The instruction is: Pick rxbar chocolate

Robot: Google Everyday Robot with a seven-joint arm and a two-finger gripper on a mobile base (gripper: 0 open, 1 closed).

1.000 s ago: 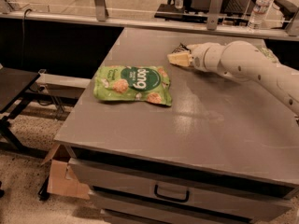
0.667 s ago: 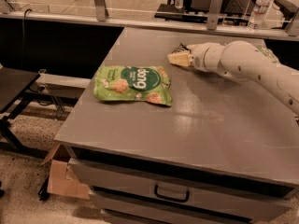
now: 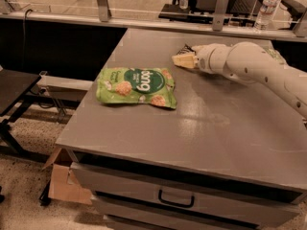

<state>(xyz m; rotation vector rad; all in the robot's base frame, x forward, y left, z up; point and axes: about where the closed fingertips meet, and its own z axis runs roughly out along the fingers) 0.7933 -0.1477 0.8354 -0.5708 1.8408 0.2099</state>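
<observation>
Gripper (image 3: 183,60) sits low over the table (image 3: 216,128), near the far edge. Can't tell whether it's clenched or released. Dark sliver just behind its tip, probably the rxbar (image 3: 184,48), mostly hidden. Green bag (image 3: 136,86) lies flat, well apart, past the tip toward the front edge.

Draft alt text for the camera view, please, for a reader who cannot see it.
The robot's white arm reaches from the right across a grey table, its hand beside a small dark wrapper, likely the rxbar chocolate. A large green snack bag lies apart from it.
</observation>
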